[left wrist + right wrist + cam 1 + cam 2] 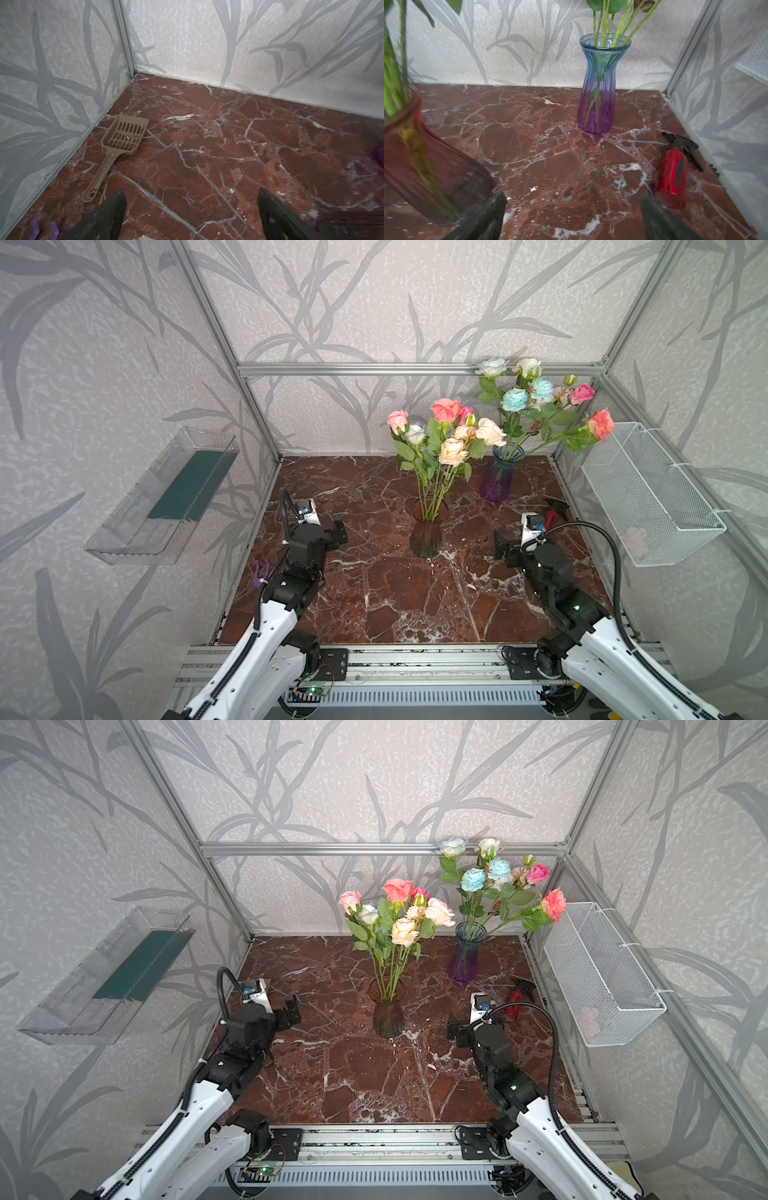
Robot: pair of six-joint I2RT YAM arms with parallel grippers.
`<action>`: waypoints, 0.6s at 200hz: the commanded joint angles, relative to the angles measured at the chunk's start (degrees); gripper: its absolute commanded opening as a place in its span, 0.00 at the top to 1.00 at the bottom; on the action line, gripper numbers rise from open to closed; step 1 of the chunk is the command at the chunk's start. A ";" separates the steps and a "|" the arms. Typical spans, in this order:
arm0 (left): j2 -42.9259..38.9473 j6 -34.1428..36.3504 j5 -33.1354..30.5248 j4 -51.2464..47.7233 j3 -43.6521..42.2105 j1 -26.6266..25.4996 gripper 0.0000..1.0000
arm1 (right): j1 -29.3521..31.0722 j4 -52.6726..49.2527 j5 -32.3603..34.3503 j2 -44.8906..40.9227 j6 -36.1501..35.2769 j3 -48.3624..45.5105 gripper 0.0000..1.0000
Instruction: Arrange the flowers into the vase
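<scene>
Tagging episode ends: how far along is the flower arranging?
Done: roses stand in the red vase and the blue-purple vase; no loose stems visible on the table. In hand: nothing; left gripper and right gripper open, empty. Left: seemingly nothing.

Showed a red-brown marble tabletop [374, 614] veined in white. Held a dark red vase [426, 537] upright near the middle. Bore a blue-and-purple vase [498, 479], also upright, behind and right of that vase, well apart. Carried a red spray bottle [671, 178] on its side, right of the dark red vase. Had a beige slotted scoop [122, 141] lying flat far left of it, close by the wall [52, 93], with purple hooks [54, 228] nearby.
</scene>
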 commanded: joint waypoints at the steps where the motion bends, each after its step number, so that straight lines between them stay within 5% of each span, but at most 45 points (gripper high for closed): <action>1: -0.02 10.33 -2.87 22.15 -6.80 0.15 0.01 | -2.59 18.54 1.32 2.03 -13.79 -4.33 0.01; 52: 13.44 15.02 -8.60 40.66 -11.85 0.80 0.01 | -9.75 34.15 -6.79 20.44 -16.97 -7.47 0.01; 120: 40.35 23.66 -6.46 68.51 -12.93 2.46 0.01 | -12.65 62.49 -15.25 43.93 -19.03 -9.78 0.01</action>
